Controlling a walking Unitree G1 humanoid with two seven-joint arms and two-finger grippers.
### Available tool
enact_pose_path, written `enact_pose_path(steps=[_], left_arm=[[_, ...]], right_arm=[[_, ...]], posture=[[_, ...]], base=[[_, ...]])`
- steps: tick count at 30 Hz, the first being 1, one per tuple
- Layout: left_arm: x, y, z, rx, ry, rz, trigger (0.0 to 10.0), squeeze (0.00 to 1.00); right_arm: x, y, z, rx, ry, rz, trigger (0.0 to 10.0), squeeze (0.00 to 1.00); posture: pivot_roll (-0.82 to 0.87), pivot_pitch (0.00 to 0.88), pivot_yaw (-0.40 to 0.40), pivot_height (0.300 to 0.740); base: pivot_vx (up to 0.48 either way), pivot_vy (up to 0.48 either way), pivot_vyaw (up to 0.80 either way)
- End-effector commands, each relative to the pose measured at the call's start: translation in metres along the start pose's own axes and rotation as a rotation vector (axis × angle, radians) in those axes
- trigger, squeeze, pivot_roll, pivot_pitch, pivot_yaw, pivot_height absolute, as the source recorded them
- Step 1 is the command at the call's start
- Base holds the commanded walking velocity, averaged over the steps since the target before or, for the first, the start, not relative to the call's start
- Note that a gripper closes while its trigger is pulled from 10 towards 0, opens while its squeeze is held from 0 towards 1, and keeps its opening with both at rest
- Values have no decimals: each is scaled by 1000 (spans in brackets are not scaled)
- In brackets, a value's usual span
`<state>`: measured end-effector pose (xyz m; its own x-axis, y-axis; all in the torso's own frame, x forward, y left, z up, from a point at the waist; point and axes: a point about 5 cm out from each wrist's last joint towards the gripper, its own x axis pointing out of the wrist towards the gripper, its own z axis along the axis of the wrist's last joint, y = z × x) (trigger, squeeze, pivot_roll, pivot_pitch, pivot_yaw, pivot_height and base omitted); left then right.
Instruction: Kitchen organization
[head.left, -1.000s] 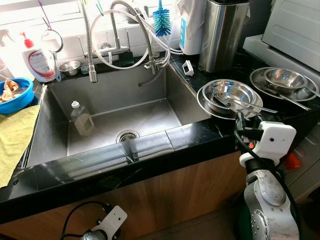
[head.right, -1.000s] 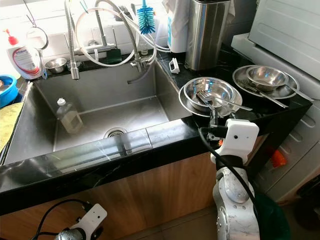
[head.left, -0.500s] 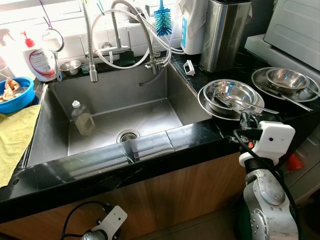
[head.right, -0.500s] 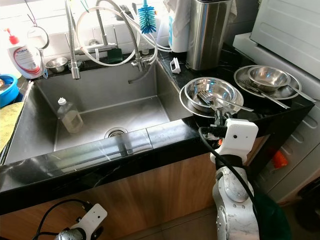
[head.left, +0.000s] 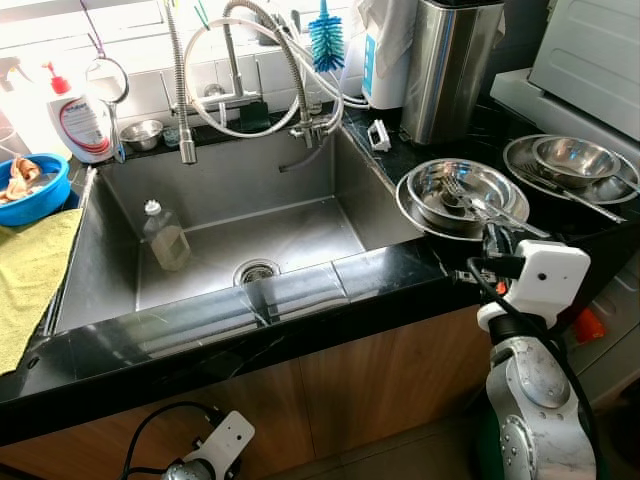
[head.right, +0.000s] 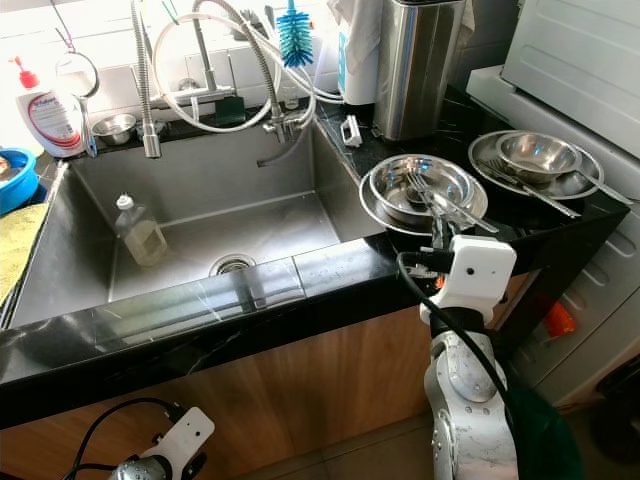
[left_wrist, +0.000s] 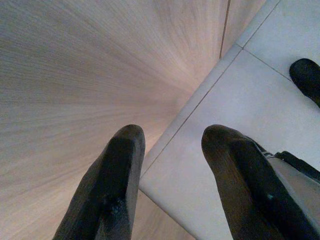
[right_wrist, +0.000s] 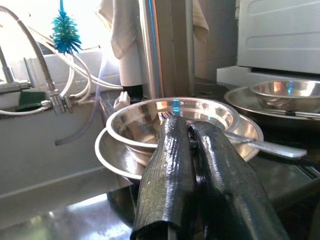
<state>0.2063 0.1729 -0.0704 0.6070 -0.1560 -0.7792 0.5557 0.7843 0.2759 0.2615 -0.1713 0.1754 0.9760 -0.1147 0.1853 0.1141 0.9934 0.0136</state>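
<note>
Pressing fingers together, right gripper (right_wrist: 192, 150) faces round shiny steel bowl (right_wrist: 170, 120); left gripper (left_wrist: 170, 150) wide.

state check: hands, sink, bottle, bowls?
right hand: fingers nearly together at the near bowl's rim; contact unclear
left hand: open, empty, hanging low
sink: tap off, no standing water visible
bottle: upright in sink
near bowl: on plate, cutlery inside
far bowl: on plate
</note>
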Motion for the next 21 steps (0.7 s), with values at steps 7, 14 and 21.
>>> enact_pose_path(steps=[7, 14, 21], left_arm=[[-2, 3, -9, -6, 41, 11, 10000, 0], [-2, 2, -9, -4, 43, 10, 10000, 0], [-2, 2, -10, -4, 44, 10, 10000, 0]], right_arm=[[4, 12, 15, 60, -66, 74, 0, 0], [4, 14, 13, 61, -54, 90, 8549, 0], [3, 17, 12, 64, -44, 99, 10000, 0]], posture=[[-145, 0, 64, 740], [-145, 0, 64, 740], [-145, 0, 65, 740]], base=[[0, 0, 0], [0, 0, 0], [0, 0, 0]])
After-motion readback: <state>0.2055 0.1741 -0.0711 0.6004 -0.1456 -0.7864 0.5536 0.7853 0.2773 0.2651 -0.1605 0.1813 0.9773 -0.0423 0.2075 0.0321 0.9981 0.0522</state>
